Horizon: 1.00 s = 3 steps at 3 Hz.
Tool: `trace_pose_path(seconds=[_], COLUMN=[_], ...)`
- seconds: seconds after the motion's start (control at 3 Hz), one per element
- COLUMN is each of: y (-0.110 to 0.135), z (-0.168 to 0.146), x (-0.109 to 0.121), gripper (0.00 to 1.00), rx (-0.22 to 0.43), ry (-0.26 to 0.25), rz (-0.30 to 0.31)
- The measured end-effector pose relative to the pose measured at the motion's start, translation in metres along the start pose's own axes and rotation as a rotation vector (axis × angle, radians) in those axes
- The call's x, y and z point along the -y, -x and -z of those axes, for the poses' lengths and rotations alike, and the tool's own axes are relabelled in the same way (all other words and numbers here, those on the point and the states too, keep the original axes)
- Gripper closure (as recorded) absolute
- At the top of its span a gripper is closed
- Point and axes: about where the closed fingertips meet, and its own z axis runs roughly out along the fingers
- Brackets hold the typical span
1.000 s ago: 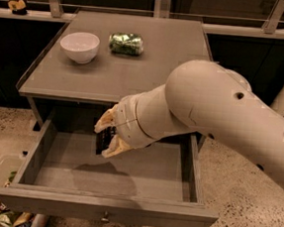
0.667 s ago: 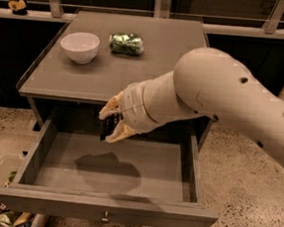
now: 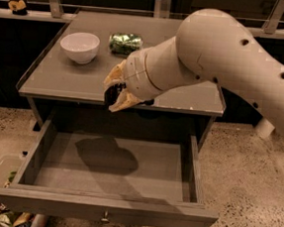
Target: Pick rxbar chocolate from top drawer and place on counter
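Note:
My gripper (image 3: 115,89) hangs over the front edge of the counter (image 3: 60,81), above the open top drawer (image 3: 108,209). Its tan fingers (image 3: 114,74) are shut on the rxbar chocolate (image 3: 114,92), a small dark bar held between them. The drawer is pulled fully out and nothing lies on its grey floor. A small metal knob (image 3: 105,215) sits at the middle of the drawer's front panel. My large white arm covers the right part of the counter.
A white bowl (image 3: 80,46) stands at the counter's back left. A shiny green drink can (image 3: 125,43) lies next to it at the back middle. A bin with packets (image 3: 3,218) sits on the speckled floor at the lower left.
My gripper has risen out of the drawer with the dark bar and now sits at the level of the counter's front edge. Its shadow on the drawer floor has grown.

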Motion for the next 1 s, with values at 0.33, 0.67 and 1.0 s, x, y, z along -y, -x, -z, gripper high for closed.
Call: trace_pose_path(seconds=[0.33, 0.67, 1.0], y=[0.000, -0.009, -0.044], z=[0.000, -0.005, -0.014], x=[-0.001, 0.007, 0.028], gripper=[1.00, 1.00, 1.00], rx=[0.000, -0.014, -0.057], ry=[0.001, -0.004, 0.020], rz=[0.000, 0.004, -0.004])
